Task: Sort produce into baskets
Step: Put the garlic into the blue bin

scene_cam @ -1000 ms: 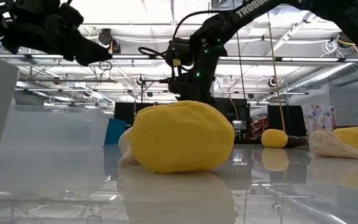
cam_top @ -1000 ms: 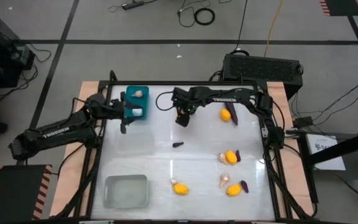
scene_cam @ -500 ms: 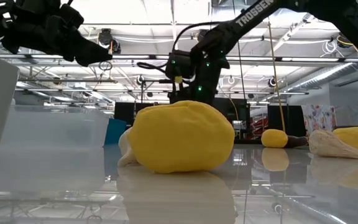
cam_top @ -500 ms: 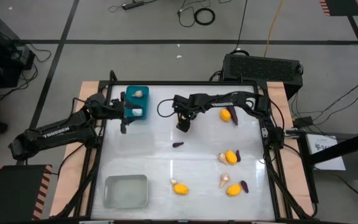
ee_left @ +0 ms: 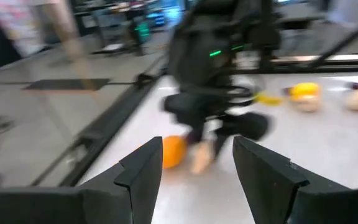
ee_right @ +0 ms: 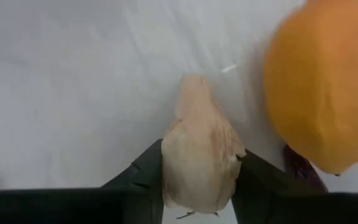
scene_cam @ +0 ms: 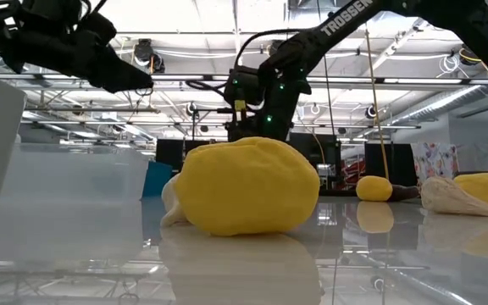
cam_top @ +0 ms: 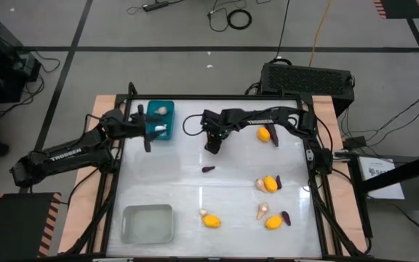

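At the near edge of the bench [cam_top: 158,182] sits the pale translucent bin [cam_top: 148,223], and to its right lie a lemon [cam_top: 211,221] with a garlic bulb [cam_top: 203,212] touching it, then another garlic bulb [cam_top: 262,212] beside a second lemon [cam_top: 273,222] and a small eggplant [cam_top: 286,217]. Farther in, a third lemon [cam_top: 270,183] sits between a bulb and an eggplant, and a lone eggplant [cam_top: 208,169] lies near the bench's middle. Beyond that, the right gripper [cam_top: 213,144] hangs low over the bench, its fingers [ee_right: 143,171] closed around a beige garlic bulb [ee_right: 199,152]; the right wrist view shows an orange lemon [ee_right: 319,84] just beside the held bulb and a sliver of purple under it. At the far left stands the teal bin [cam_top: 161,120] with a garlic bulb [cam_top: 161,110] inside, and the left gripper [cam_top: 150,131] hovers at its near side, fingers [ee_left: 143,175] spread apart and empty. A fourth lemon [cam_top: 265,134] with an eggplant [cam_top: 274,135] alongside lies far right.
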You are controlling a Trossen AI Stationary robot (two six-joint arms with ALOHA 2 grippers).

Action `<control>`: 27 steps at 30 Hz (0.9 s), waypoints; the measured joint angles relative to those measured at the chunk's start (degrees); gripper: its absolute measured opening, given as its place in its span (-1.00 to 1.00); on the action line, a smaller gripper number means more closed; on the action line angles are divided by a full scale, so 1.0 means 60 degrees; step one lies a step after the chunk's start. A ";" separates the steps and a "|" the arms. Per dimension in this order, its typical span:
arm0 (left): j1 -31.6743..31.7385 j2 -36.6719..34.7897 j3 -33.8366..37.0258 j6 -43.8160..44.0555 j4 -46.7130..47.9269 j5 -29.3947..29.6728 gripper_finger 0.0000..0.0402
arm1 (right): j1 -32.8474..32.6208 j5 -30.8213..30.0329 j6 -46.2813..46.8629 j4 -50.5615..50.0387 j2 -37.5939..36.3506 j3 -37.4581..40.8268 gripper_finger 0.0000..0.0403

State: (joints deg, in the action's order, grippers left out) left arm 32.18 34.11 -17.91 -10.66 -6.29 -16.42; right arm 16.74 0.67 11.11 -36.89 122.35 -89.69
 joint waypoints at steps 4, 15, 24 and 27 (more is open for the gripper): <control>0.0000 0.0000 0.0000 0.0047 0.0183 0.2240 0.01 | -0.0054 0.0426 0.0257 -0.0097 -0.0004 -0.0510 -0.41; 0.0000 0.0004 0.0000 0.0750 0.0495 0.8103 0.01 | -0.0328 0.0425 0.0297 0.4795 0.0151 -0.1382 -0.31; 0.0015 0.0004 -0.0007 0.0978 0.0856 1.0210 0.01 | -0.0261 0.0893 0.0820 0.6946 0.1561 -0.2528 -0.30; 0.0015 0.0004 -0.0007 0.0980 0.0804 1.0210 0.01 | -0.0198 0.0907 0.0707 0.6578 0.2278 -0.3674 -0.30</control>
State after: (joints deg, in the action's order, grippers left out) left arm 32.27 34.13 -17.96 -4.77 -1.47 44.84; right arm 15.55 6.11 15.35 2.58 136.01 -111.73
